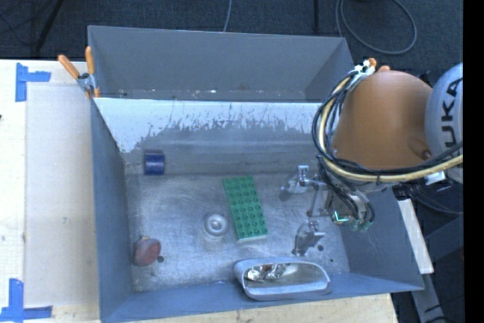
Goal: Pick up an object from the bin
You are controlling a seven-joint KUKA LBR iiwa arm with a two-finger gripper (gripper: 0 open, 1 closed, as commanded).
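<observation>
My gripper (303, 209) hangs over the right part of the bin floor. It is open, and only bare floor shows between its two fingertips (299, 181). A green studded building plate (244, 207) lies flat just left of it, a short gap away. Below the lower fingertip, a shiny silver oval dish (281, 278) rests against the bin's front wall. A small grey round cap (215, 224) sits left of the green plate.
A blue cylinder (154, 163) lies at the back left of the floor, and a reddish-brown lump (147, 251) sits at the front left. The arm's orange dome and looped cables hang above the bin's right wall.
</observation>
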